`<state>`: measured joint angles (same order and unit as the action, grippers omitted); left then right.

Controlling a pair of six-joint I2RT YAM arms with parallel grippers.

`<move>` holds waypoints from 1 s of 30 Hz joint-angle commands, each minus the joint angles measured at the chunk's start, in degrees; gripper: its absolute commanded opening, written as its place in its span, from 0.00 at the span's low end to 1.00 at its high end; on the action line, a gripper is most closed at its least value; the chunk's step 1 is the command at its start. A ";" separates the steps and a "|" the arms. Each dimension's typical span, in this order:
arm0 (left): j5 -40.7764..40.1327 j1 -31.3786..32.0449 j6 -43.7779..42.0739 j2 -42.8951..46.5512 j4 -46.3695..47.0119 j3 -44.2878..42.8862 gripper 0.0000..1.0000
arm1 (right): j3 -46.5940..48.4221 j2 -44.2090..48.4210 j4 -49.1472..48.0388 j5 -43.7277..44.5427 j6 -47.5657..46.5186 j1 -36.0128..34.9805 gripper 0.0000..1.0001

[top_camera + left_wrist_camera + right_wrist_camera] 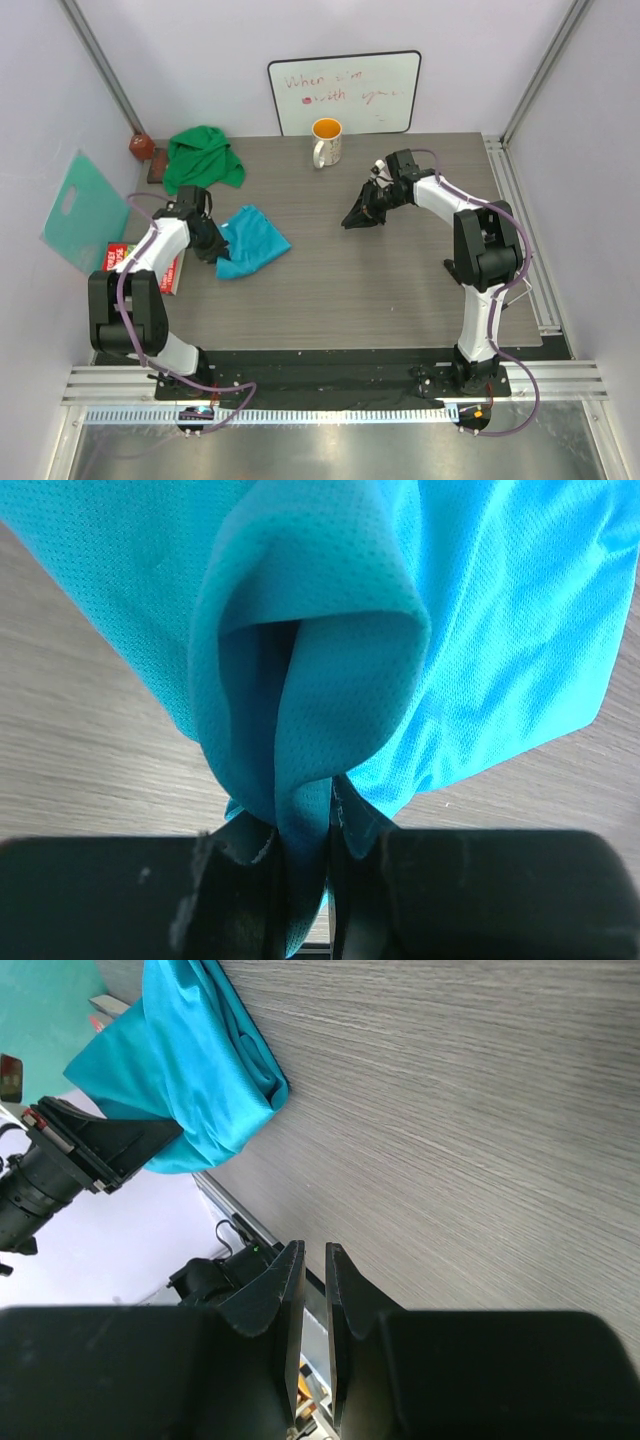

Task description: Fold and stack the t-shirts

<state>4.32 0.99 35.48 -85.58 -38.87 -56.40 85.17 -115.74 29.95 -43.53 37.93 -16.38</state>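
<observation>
While left fingers (238, 875) pinch the turquoise t-shirt (330, 600), step seems pickup | right fingers (270, 1305) almost closed, empty | next: lay it flat

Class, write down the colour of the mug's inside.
Orange; the mug shows best in the top view.

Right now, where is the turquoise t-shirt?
Top view: the turquoise t-shirt lies left of centre on the table, its left edge pinched by the left gripper, with the green t-shirt behind it.
</observation>
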 commanded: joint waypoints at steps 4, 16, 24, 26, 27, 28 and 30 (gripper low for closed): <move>-6.33 -0.29 -5.07 -7.05 -9.63 -10.47 0.00 | 0.09 2.28 -1.48 -1.65 1.09 0.38 0.19; -19.77 -0.82 -3.66 -6.97 -13.95 -18.64 0.00 | -0.79 2.36 -1.48 -2.35 1.09 1.09 0.19; -22.34 -3.71 -6.13 -10.57 -17.64 -27.09 0.01 | -1.40 2.10 -1.74 -2.70 1.09 1.09 0.19; -22.51 -4.42 -5.87 -11.62 -17.64 -27.44 0.02 | -1.67 2.45 -1.65 -2.70 1.00 1.18 0.19; -22.68 -4.68 -5.69 -12.06 -18.16 -28.14 0.02 | -1.67 2.45 -1.74 -2.70 1.00 1.18 0.19; -22.86 -5.03 -5.43 -12.41 -18.52 -28.58 0.01 | -1.76 2.54 -1.66 -2.79 0.92 1.18 0.19; -24.00 -5.56 -4.90 -13.12 -20.00 -29.81 0.01 | -1.85 2.54 -1.65 -2.88 0.91 1.35 0.19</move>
<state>-16.53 -3.53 29.85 -97.45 -55.66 -83.11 83.55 -115.74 29.36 -44.97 38.94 -15.51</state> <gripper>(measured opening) 0.151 0.193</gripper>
